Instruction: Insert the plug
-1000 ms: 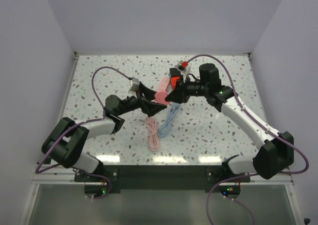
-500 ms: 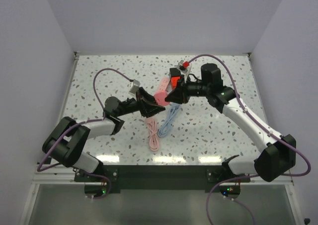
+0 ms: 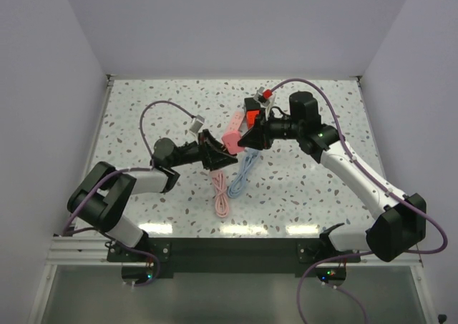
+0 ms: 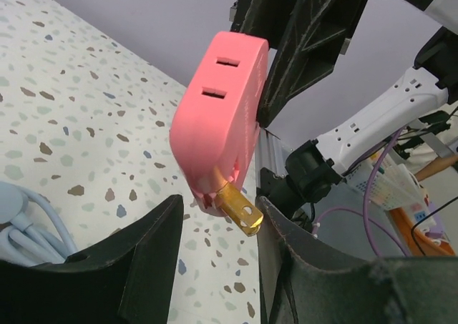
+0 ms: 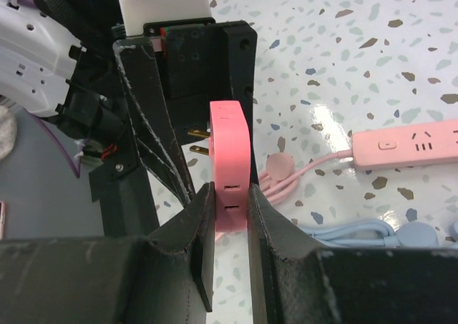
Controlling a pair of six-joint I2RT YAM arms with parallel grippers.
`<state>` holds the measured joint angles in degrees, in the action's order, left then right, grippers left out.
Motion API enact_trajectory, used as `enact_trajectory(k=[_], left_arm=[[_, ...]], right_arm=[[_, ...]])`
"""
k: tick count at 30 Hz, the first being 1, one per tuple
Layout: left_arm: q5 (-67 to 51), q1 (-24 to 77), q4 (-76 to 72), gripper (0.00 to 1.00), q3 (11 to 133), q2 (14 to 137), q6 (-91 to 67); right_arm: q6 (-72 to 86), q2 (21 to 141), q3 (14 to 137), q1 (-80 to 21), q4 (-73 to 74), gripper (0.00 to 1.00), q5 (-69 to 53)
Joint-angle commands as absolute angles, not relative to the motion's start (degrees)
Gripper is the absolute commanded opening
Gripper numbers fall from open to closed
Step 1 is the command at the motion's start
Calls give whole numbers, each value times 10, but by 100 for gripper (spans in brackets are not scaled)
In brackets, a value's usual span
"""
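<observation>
Speckled surface lay well below both my grippers. My right gripper pinched the pink plug aloft. My left gripper stood spread, the plug's gold prongs between its fingers. If those fingers bore on a prong, they could bend it or twist the plug out of my right grip.

1. Shows the left pincer narrower than a second ago, its fingers now flanking the brass prongs of the pink plug.
2. Puts the left arm slightly farther from the tabletop's near edge, its lower links drawn in.
3. Pulls the purple cable above that arm into a tighter, lower loop.
</observation>
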<state>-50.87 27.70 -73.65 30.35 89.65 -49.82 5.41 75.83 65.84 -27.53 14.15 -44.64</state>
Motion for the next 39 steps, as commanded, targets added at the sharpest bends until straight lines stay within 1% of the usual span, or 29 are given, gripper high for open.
enact_trajectory(k=[1, 9, 12, 13, 14, 15, 16, 18, 19, 21, 27, 28, 29, 30, 31, 32, 33, 34, 36, 37, 39], left_arm=[[-498, 271, -841, 50, 323, 861, -464], [-496, 269, -811, 50, 348, 848, -447], [-500, 270, -820, 47, 348, 853, -448], [-508, 269, -842, 37, 344, 855, -461], [-508, 269, -842, 37, 344, 856, -461], [-513, 268, -851, 33, 344, 855, -467], [-516, 268, -854, 26, 343, 855, -468], [-524, 266, -862, 19, 341, 852, -471], [-526, 267, -867, 10, 337, 850, -472], [-531, 265, -873, 0, 329, 845, -475], [-550, 263, -897, 0, 325, 849, -487], [-554, 263, -896, 5, 328, 857, -488], [-556, 263, -890, 18, 330, 860, -487], [-558, 261, -888, 36, 331, 862, -486], [-555, 259, -885, 57, 330, 863, -483], [-554, 258, -870, 65, 329, 865, -480], [-546, 256, -858, 72, 325, 863, -463], [-541, 255, -842, 76, 323, 860, -451], [-516, 253, -777, 80, 321, 849, -400], [-506, 253, -753, 85, 319, 839, -382], [-477, 251, -692, 88, 313, 827, -335]], right_arm=[[42, 749, 658, -277, 126, 0, -466], [39, 751, 658, -277, 131, 0, -464], [37, 746, 657, -277, 133, 0, -463], [32, 743, 656, -277, 135, 0, -464], [32, 743, 656, -277, 134, 0, -464], [31, 742, 655, -277, 134, 0, -464], [29, 742, 654, -277, 134, 0, -464], [26, 744, 653, -276, 137, 0, -465], [23, 744, 653, -277, 139, 0, -465], [23, 744, 652, -277, 141, 0, -464], [26, 753, 658, -277, 140, 0, -465], [32, 754, 660, -276, 136, 0, -457], [34, 753, 661, -277, 136, 0, -453], [36, 751, 663, -277, 135, 0, -447], [41, 749, 667, -276, 137, 0, -439], [45, 747, 670, -276, 140, 0, -421], [45, 745, 672, -275, 142, 0, -413], [46, 745, 683, -275, 146, 0, -407], [47, 748, 695, -274, 160, 0, -387], [48, 754, 707, -273, 163, 0, -382], [50, 761, 718, -268, 177, 0, -358]])
